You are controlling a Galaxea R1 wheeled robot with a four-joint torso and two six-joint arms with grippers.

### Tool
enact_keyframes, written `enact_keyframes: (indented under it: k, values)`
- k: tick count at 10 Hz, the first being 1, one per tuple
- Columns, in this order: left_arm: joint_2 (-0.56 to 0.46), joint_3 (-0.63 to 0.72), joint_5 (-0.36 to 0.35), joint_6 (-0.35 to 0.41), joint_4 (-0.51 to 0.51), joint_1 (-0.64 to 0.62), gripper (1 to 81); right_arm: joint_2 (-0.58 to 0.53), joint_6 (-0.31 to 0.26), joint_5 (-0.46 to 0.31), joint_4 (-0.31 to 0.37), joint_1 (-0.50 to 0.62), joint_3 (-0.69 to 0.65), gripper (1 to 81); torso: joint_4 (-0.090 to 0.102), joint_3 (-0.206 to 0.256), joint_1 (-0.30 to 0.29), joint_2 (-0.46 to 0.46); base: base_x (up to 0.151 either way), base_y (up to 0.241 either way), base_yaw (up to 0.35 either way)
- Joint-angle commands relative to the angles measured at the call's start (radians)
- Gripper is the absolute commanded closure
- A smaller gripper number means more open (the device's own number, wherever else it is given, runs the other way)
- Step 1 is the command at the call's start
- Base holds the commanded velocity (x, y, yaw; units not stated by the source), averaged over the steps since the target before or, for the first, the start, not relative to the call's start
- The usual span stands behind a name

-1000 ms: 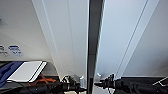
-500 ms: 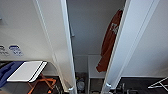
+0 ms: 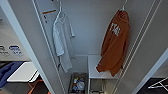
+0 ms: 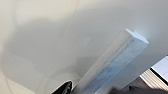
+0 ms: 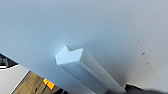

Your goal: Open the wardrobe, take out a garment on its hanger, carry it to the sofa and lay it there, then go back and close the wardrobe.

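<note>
The wardrobe (image 3: 100,25) stands open, its two white doors swung wide to either side. Inside on the right hangs the rust-orange garment (image 3: 116,47) with a white print, and its hanger's (image 3: 123,5) thin white hook reaches up to the rail. In the left wrist view a white door handle (image 4: 117,65) runs close by, with my left gripper (image 4: 71,89) at its near end. The right wrist view shows the other handle (image 5: 82,67), with my right gripper (image 5: 131,88) at its near end. A blue patch (image 3: 7,72) at the lower left looks like part of the sofa.
A white shirt (image 3: 62,42) hangs in the wardrobe's left half. Below are a white shelf (image 3: 96,67) and a basket of small items (image 3: 78,83). A white table (image 3: 23,72) stands left of the wardrobe, and a white rack (image 3: 157,85) is at the lower right.
The two doors have swung from almost shut to wide open, uncovering the white shirt and the orange garment inside.
</note>
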Motion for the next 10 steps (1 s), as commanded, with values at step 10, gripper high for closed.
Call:
enact_keyframes:
  k: [10]
  values:
    - [0.352, -0.865, -0.389, -0.177, 0.010, 0.605, 1.0, 0.020, 0.064, 0.055, 0.376, -0.359, -0.686, 1.0, 0.000, 0.003, -0.005, -0.003, 0.000, 0.000, 0.000]
